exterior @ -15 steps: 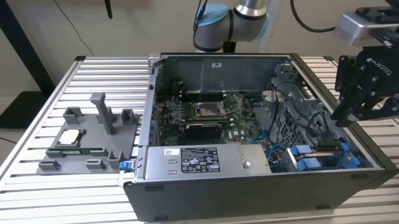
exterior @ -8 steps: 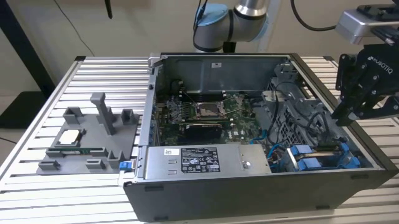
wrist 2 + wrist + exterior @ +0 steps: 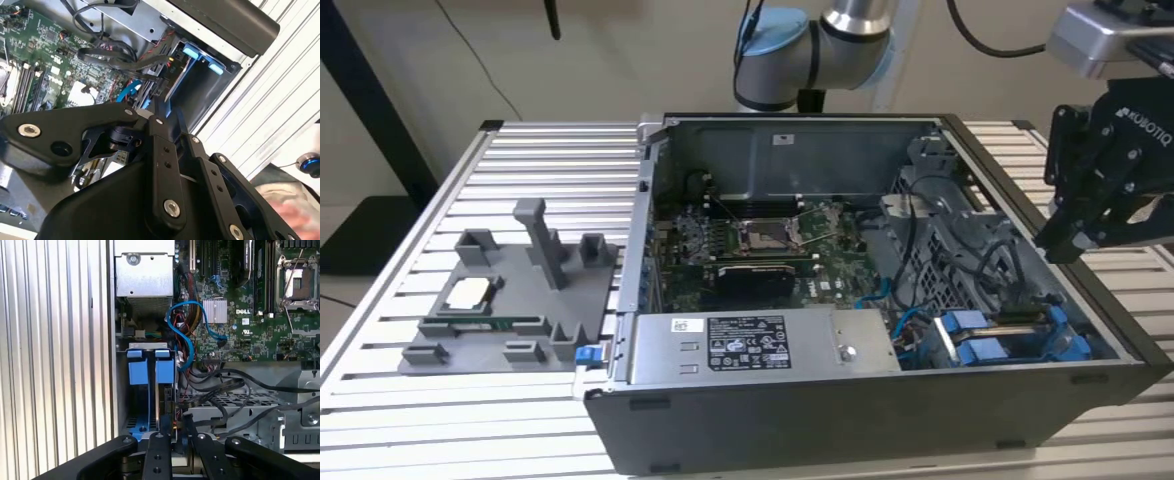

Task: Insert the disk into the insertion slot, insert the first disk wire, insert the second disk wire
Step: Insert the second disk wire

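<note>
- Black multi-link robot gripper (image 3: 1067, 243) hangs above the exterior view's right side of the open dark grey metal computer case (image 3: 854, 425), clear of everything visible. In the first wrist view the gripper (image 3: 179, 429) lines up over one end of the drive bay. Its fingers are slightly apart, with nothing held between them.
- Insertion slot (image 3: 147, 346): grey rectangular drive bay with bright blue plastic fittings. It sits in the case corner, just beside the grey labelled power-supply box (image 3: 761, 345).
- Flat silver-grey disk (image 3: 164, 405) in its blue plastic carrier appears to stand on edge inside the slot, on the side nearer the green motherboard (image 3: 250, 330). Only a thin edge shows, so how deep it is seated cannot be told.
- Thin blue cable (image 3: 180, 335), likely a disk wire, loops between bay and motherboard. Black cables (image 3: 225, 385) run close by. Whether either is plugged into the disk cannot be told.
- Judgement: the step in hand is work at the bay. Doing it well means coming straight down along the slot's rails, square to the disk edge, without snagging the cable loops.
- Grey plastic fixture tray (image 3: 507, 310) lies on the silver slatted table (image 3: 547, 150), well apart.
</note>
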Tool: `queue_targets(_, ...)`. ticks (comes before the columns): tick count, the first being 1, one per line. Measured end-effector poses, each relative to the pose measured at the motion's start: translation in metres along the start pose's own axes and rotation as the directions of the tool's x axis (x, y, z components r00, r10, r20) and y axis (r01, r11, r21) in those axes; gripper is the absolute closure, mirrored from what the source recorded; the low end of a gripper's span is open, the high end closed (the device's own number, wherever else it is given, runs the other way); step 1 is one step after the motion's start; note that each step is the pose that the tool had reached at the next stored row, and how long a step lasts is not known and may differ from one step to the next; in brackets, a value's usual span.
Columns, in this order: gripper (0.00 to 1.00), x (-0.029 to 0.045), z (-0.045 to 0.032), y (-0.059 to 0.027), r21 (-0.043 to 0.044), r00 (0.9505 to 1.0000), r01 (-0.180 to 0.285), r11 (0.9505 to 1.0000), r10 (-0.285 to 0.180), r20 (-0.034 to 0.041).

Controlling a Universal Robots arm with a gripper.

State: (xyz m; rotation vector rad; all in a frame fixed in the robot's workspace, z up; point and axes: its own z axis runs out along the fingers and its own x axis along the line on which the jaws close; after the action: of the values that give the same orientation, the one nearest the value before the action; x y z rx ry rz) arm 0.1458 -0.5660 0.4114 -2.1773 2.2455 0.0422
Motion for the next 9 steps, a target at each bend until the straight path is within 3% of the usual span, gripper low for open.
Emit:
queue_targets(2,0.76,-0.0003,-0.0101,0.0001,0.0000,1.0000,0.000,1.0000,0.000,0.0003)
queue_targets(7,0.76,-0.0003,-0.0120,0.0001,0.0000,1.0000,0.000,1.0000,0.000,0.0005)
queue_targets(9,0.76,0.0001,-0.0165,0.0019,-0.0016,1.0000,0.001,1.0000,-0.001,-0.0019)
